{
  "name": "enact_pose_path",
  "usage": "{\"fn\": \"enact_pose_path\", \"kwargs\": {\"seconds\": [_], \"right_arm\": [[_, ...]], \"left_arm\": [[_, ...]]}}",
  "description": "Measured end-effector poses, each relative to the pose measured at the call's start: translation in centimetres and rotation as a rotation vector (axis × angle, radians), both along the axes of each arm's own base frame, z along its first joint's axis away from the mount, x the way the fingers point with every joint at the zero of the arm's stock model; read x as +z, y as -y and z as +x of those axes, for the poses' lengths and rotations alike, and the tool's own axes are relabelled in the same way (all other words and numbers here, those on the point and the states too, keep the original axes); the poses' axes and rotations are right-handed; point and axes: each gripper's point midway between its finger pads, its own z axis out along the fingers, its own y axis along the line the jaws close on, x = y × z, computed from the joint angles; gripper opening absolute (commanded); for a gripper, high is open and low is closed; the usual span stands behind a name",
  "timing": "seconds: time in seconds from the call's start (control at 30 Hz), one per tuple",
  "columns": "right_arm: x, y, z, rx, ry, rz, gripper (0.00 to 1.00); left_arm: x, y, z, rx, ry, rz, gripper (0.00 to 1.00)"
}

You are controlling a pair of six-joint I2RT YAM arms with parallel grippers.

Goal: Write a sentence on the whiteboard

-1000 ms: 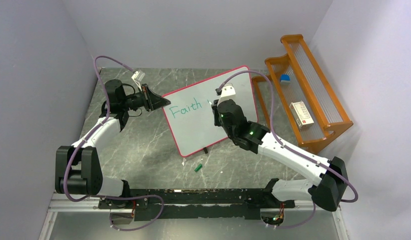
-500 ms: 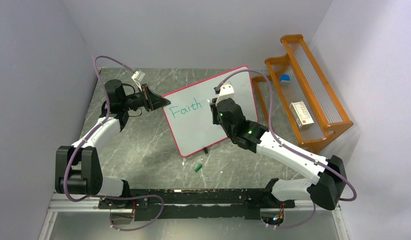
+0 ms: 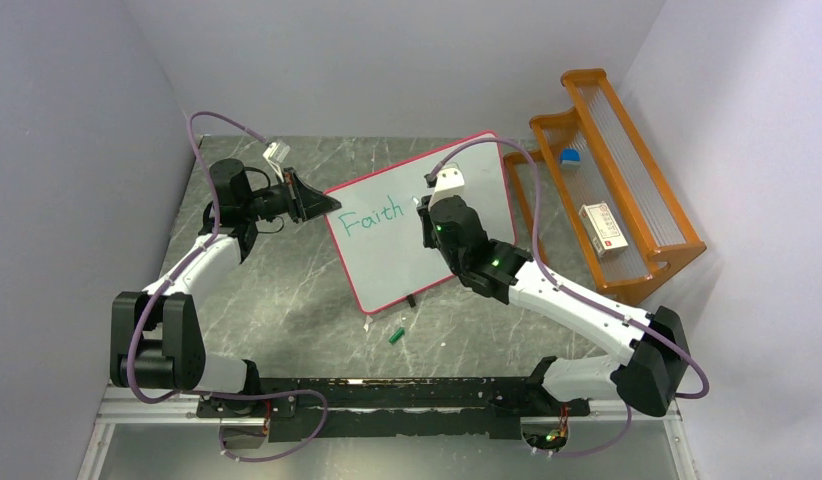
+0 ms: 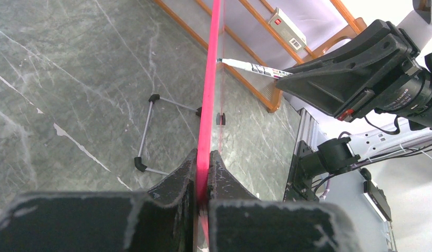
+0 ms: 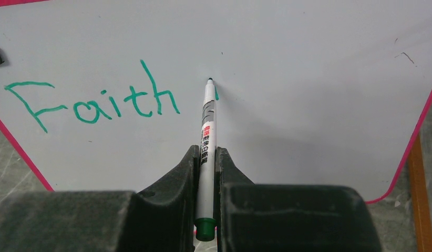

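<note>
The whiteboard (image 3: 397, 255), white with a pink-red frame, stands tilted on the table. Its edge (image 4: 209, 94) runs up the left wrist view. On it, the sentence (image 5: 93, 102) in green reads only "Faith" (image 3: 370, 217), with a short new stroke (image 5: 216, 94) to the right. My left gripper (image 4: 202, 163) is shut on the board's left edge (image 3: 329, 208). My right gripper (image 5: 205, 157) is shut on a white marker (image 5: 206, 136) with a green end. The marker's tip (image 5: 209, 80) touches the board just right of "Faith"; the marker also shows in the left wrist view (image 4: 253, 67).
An orange wooden rack (image 3: 607, 180) stands at the right with a blue item (image 3: 570, 156) and a white box (image 3: 603, 228) on it. A green marker cap (image 3: 396, 334) lies on the table in front of the board. The board's wire feet (image 4: 151, 131) rest on the marble.
My right gripper has moved slightly up and left along the board with the marker. The left arm and the board have not moved.
</note>
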Motion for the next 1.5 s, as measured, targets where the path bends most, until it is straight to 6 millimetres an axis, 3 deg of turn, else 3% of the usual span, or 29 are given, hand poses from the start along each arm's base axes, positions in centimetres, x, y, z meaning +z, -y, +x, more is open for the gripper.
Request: {"fn": "enact_pose_path", "kwargs": {"seconds": [0.67,1.5], "right_arm": [[1.2,0.4,-0.2,-0.006,0.022,0.021,0.00],[0.0,1.1,0.1,-0.023,-0.002,-0.008,0.00]], "left_arm": [[0.0,0.0,0.0,-0.001,0.001,0.000,0.05],[0.0,0.0,0.0,-0.001,0.001,0.000,0.05]]}}
